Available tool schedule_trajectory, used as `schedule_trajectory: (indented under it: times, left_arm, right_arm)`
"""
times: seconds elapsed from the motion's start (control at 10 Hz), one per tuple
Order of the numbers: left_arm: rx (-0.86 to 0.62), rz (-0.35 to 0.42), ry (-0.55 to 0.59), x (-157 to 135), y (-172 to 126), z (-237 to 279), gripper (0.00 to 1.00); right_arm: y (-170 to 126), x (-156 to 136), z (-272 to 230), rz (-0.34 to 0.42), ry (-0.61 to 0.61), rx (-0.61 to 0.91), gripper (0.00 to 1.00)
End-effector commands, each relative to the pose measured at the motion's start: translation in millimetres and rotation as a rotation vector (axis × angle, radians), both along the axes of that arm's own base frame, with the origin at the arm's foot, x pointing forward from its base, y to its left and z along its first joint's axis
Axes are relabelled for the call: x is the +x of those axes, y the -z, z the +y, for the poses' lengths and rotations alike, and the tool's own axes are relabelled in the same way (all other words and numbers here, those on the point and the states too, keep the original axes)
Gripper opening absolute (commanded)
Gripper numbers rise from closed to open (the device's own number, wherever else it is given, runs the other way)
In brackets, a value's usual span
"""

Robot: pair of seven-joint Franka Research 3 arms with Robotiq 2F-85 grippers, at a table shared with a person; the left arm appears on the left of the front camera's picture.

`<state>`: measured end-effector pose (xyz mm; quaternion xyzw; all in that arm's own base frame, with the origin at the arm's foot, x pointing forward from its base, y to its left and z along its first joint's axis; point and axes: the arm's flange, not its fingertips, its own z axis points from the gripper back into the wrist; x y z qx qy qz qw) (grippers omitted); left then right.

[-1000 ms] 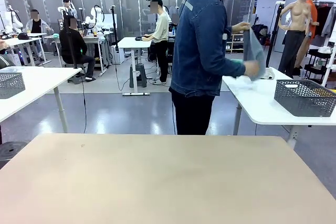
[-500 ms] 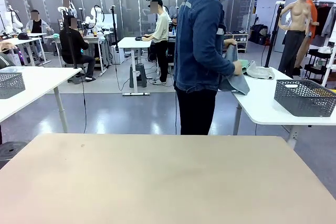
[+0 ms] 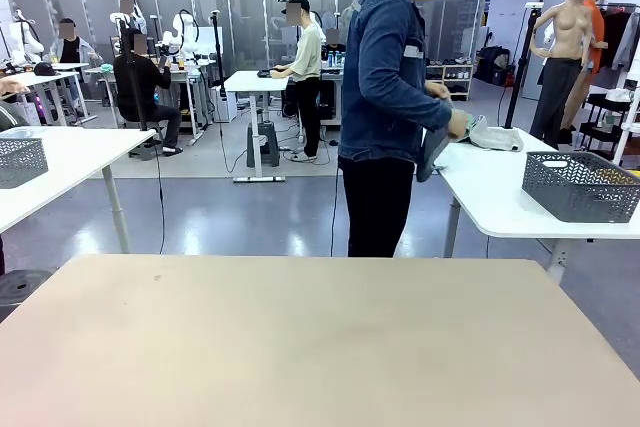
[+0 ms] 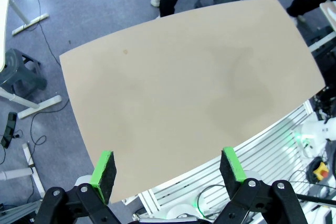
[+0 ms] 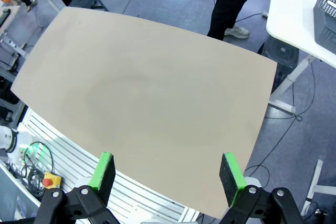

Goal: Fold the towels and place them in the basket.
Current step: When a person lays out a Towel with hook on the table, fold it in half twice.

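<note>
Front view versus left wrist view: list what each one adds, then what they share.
Front view: the person's upper body, holding a blue-grey towel beside a white side table carrying a dark mesh basket. Left wrist view: the left gripper, open, high above the beige table. Shared: the beige table and the person's dark trousers.

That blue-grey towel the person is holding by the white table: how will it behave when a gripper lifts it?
Probably floppy: the blue-grey towel droops below the person's hand beside the white table. Likely light, since it hangs from what looks like a loose hold. Pinched at one point, it would probably sag.
</note>
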<state>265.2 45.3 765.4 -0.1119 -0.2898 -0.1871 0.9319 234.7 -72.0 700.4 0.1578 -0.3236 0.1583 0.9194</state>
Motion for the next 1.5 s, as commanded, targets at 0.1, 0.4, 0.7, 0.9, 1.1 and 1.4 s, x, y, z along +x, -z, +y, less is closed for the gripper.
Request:
schedule_trajectory:
  times: [0.1,0.4,0.7,0.9,1.1,1.4]
  left_arm:
    - [-0.002,-0.003,0.008,-0.1,-0.5,-1.2,1.0]
    - [-0.002,-0.003,0.008,-0.1,-0.5,-1.2,1.0]
    - [-0.002,-0.003,0.008,-0.1,-0.5,-1.2,1.0]
    - [-0.002,-0.003,0.008,-0.1,-0.5,-1.2,1.0]
    - [-0.002,-0.003,0.008,-0.1,-0.5,-1.2,1.0]
    - [-0.002,-0.003,0.008,-0.1,-0.5,-1.2,1.0]
  right_arm:
    - [-0.5,1.0,1.2,-0.004,-0.001,0.007,1.0]
    - [-0.5,1.0,1.2,-0.004,-0.001,0.007,1.0]
    - [-0.5,1.0,1.2,-0.004,-0.001,0.007,1.0]
    - [-0.5,1.0,1.2,-0.004,-0.001,0.007,1.0]
    - [-0.5,1.0,1.2,-0.004,-0.001,0.007,1.0]
    - [-0.5,1.0,1.2,-0.004,-0.001,0.007,1.0]
